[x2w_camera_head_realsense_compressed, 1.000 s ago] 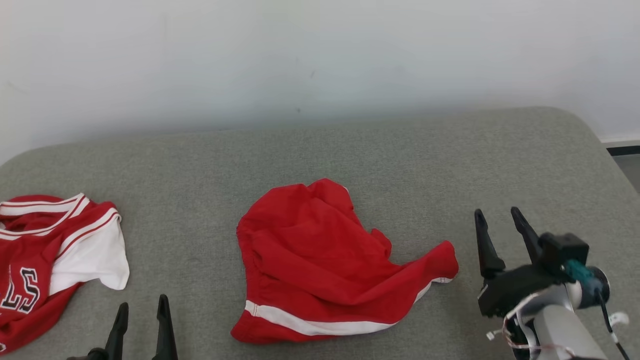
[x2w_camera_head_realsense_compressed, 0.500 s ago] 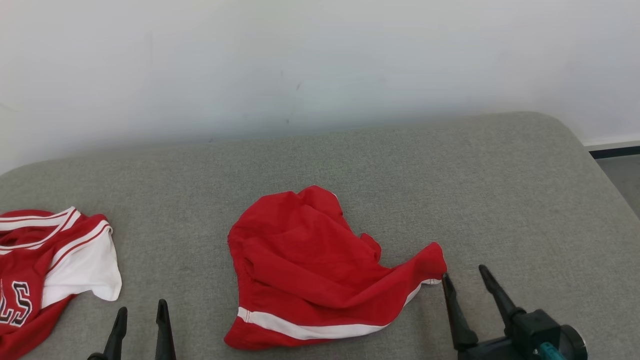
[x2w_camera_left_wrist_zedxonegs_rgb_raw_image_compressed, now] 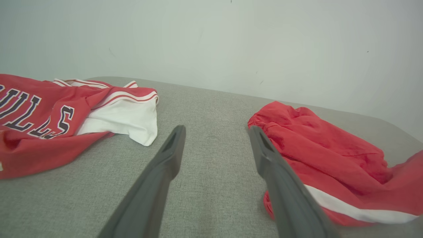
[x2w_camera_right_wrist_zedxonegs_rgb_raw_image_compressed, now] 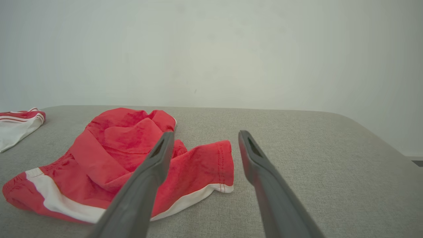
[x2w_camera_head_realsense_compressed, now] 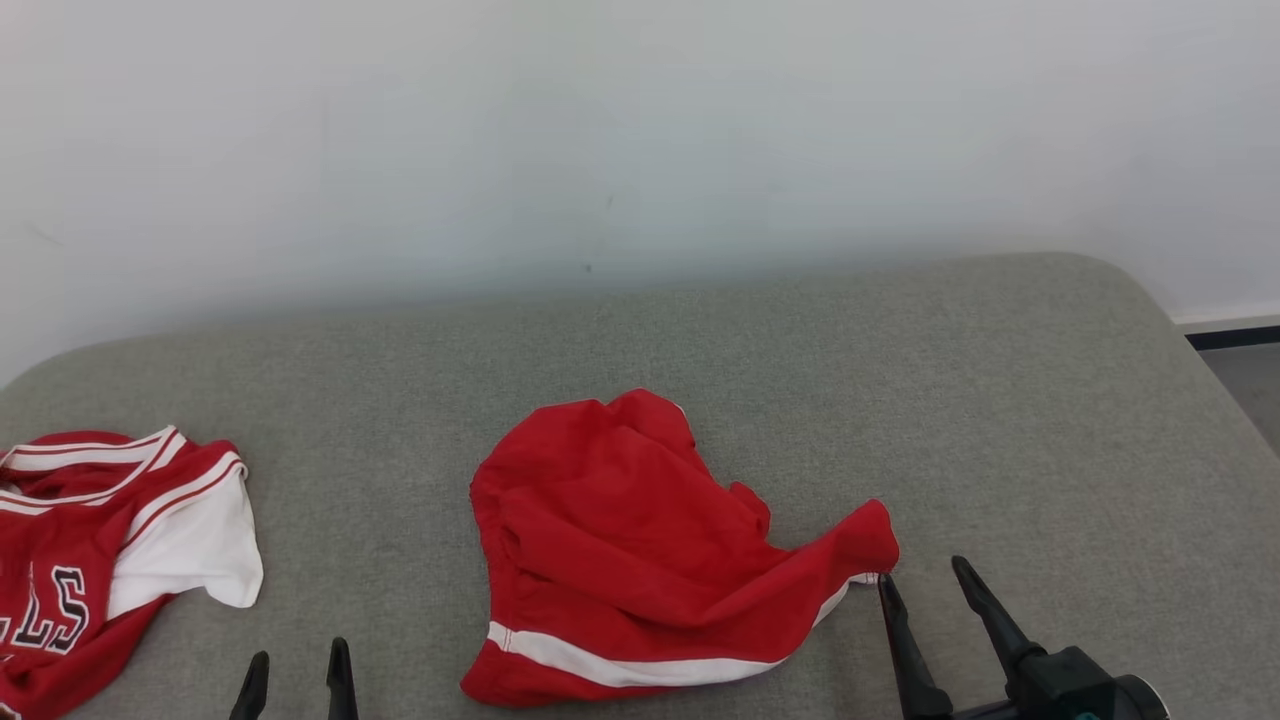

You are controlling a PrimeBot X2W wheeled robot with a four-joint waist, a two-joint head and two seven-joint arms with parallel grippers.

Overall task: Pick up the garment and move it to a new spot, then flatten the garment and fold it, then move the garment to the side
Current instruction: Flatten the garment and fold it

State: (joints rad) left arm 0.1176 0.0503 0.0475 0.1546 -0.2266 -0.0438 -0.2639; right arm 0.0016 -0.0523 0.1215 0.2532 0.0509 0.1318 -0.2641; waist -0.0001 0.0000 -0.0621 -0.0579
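Observation:
The garment [x2w_camera_head_realsense_compressed: 640, 540] is a crumpled pair of red shorts with a white stripe, lying in the middle of the grey cushion. It also shows in the left wrist view as the garment [x2w_camera_left_wrist_zedxonegs_rgb_raw_image_compressed: 314, 145] and in the right wrist view as the garment [x2w_camera_right_wrist_zedxonegs_rgb_raw_image_compressed: 125, 148]. My right gripper [x2w_camera_head_realsense_compressed: 921, 572] is open, its left fingertip just beside the garment's right hem corner. In its own view the right gripper [x2w_camera_right_wrist_zedxonegs_rgb_raw_image_compressed: 206, 133] points at that hem, which shows between its fingers. My left gripper [x2w_camera_head_realsense_compressed: 298, 655] is open at the near edge, left of the garment; in its own view the left gripper [x2w_camera_left_wrist_zedxonegs_rgb_raw_image_compressed: 216, 129] is empty.
A red and white jersey [x2w_camera_head_realsense_compressed: 100, 540] with dark lettering lies crumpled at the far left of the grey cushion [x2w_camera_head_realsense_compressed: 1000, 400]. A pale wall [x2w_camera_head_realsense_compressed: 600, 130] stands behind it. The cushion's rounded right edge drops to a strip of floor [x2w_camera_head_realsense_compressed: 1245, 385].
The camera has tilted, shifting the whole picture down. My right gripper has come left to the garment's right hem corner. The garment lies as before.

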